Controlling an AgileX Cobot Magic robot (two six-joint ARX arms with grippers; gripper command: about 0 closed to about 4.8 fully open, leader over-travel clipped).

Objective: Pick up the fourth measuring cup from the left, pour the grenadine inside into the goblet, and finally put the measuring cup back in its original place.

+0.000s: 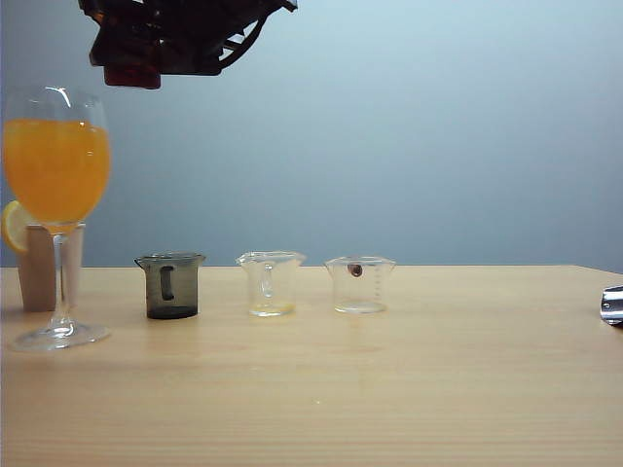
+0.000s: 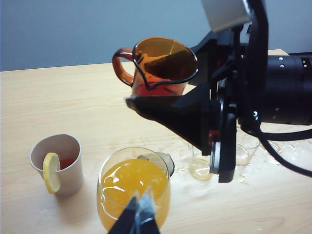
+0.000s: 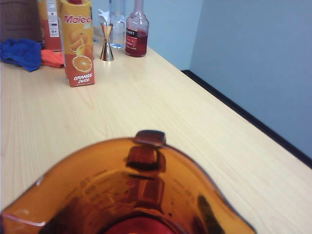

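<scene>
The fourth measuring cup, amber with a side handle, hangs in the air above and behind the goblet, with my right gripper shut on it. Grenadine lies red in its bottom. The right wrist view looks into the cup at the grenadine. In the exterior view the goblet, full of orange drink, stands far left. The right gripper is above it at the frame's top, and the cup's dark red bottom shows under it. My left gripper hovers over the goblet, jaws together and empty.
A smoky grey cup and two clear cups stand in a row right of the goblet. A paper cup with a lemon slice is beside the goblet. An orange juice carton, jigger and red bottle stand far off.
</scene>
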